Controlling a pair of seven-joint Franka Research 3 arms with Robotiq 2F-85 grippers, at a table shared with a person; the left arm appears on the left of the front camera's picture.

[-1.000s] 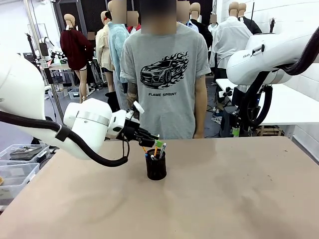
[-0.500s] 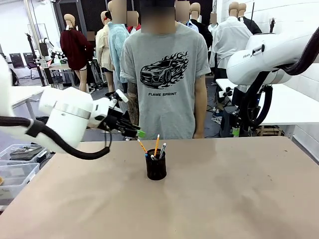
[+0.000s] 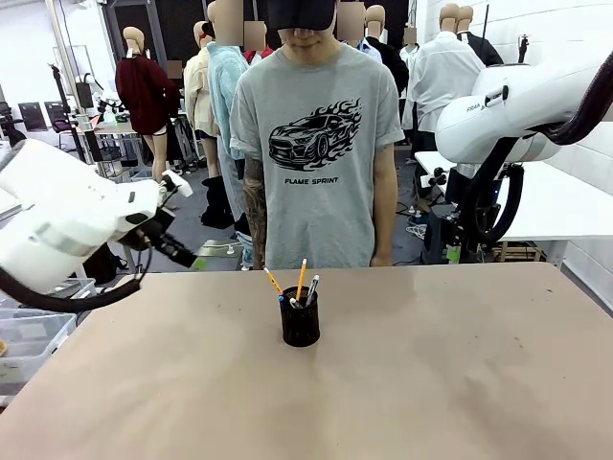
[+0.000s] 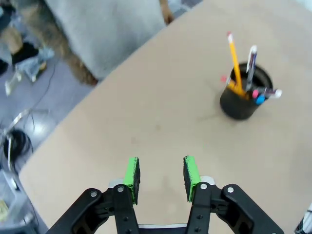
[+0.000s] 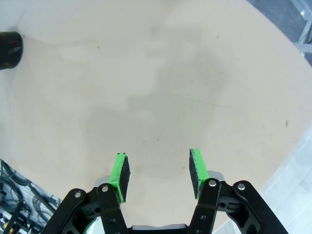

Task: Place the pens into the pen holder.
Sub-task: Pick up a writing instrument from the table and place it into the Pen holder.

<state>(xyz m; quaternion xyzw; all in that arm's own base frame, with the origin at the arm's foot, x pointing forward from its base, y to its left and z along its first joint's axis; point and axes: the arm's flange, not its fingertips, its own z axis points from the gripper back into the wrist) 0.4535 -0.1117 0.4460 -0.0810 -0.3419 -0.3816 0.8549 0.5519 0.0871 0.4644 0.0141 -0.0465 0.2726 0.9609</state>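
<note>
The black mesh pen holder (image 3: 300, 327) stands upright in the middle of the table, with several pens (image 3: 300, 282) sticking out of it, two of them orange-yellow pencils. In the left wrist view the pen holder (image 4: 240, 102) and its pens (image 4: 234, 60) sit far off at the upper right. My left gripper (image 3: 196, 261) hangs above the table's far left edge, well away from the holder; the left gripper (image 4: 161, 176) is open, with nothing between its green pads. My right gripper (image 5: 158, 173) is open and empty, high above bare tabletop, and the pen holder (image 5: 9, 48) shows at its view's left edge.
A person in a grey T-shirt (image 3: 316, 144) stands at the far side of the table, just behind the holder. Clear plastic bins (image 3: 34, 326) sit off the table's left edge. The right arm (image 3: 508, 115) is raised at the upper right.
My left gripper has drawn back from just above the pen holder, moving left and up to the table's far left edge. The pens stay in the holder. The right arm has not moved.
</note>
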